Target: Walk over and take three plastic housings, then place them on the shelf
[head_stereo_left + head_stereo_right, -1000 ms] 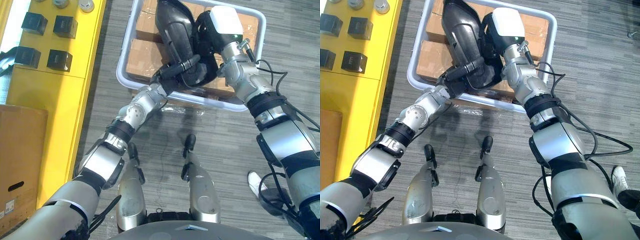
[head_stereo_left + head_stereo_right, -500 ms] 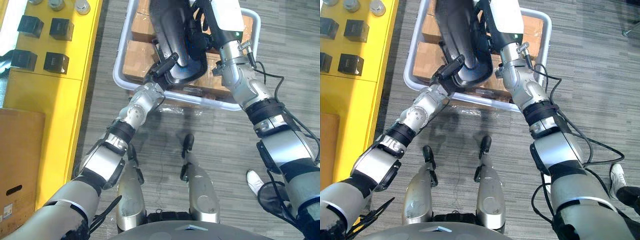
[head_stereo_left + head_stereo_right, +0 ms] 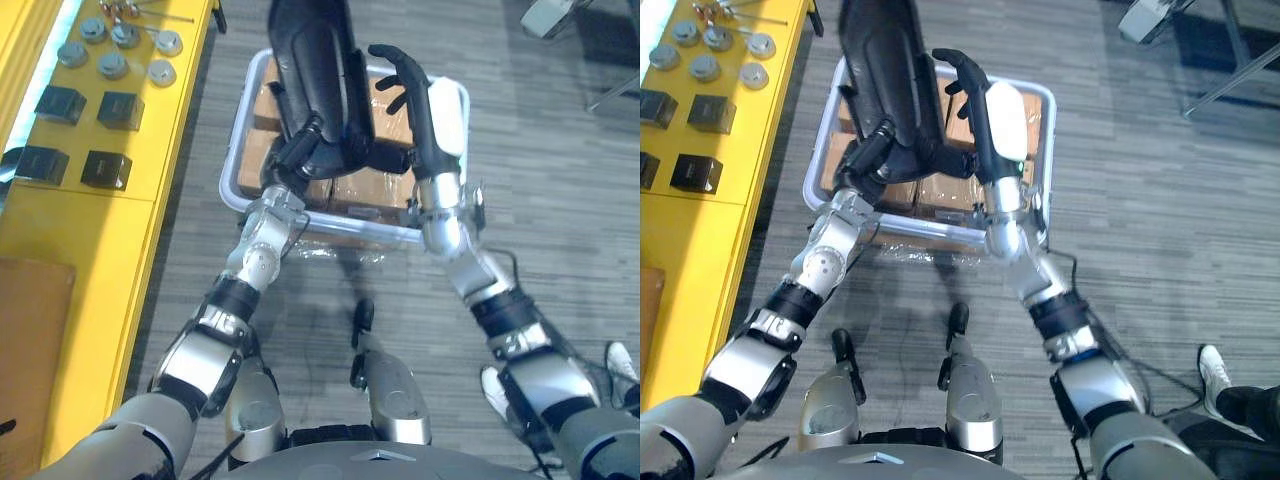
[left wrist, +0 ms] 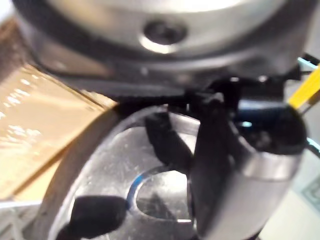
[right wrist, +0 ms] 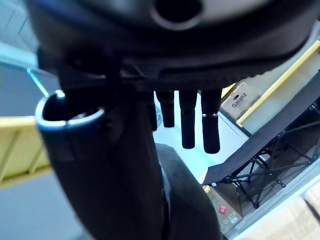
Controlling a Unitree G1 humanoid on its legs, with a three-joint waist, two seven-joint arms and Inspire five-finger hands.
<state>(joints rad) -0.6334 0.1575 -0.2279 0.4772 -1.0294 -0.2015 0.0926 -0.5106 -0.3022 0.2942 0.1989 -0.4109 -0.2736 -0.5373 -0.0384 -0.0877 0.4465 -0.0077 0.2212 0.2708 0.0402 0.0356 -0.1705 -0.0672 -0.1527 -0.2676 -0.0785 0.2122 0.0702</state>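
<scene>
Left hand (image 3: 290,160) fingers (image 3: 310,128) clamped on the lower end of the plastic housing (image 3: 315,60), which is held upright over the white crate (image 3: 228,190). Right hand (image 3: 428,110) fingers (image 3: 398,62) are spread just beside it, not gripping. Looks like the pick step. Next move: steady the housing and turn to the shelf. The housing is a long, glossy black curved shell, and taped cardboard boxes (image 3: 370,190) sit in the crate.

A grey striped carpet floor (image 3: 520,200) carries a white plastic tub (image 3: 345,232) at 12 o'clock, packed with film-wrapped brown cardboard boxes (image 3: 372,190). A flat yellow shelf top (image 3: 60,230) at 9 o'clock bears square black blocks (image 3: 120,108), with round silver discs (image 3: 113,65) at 11 o'clock.
</scene>
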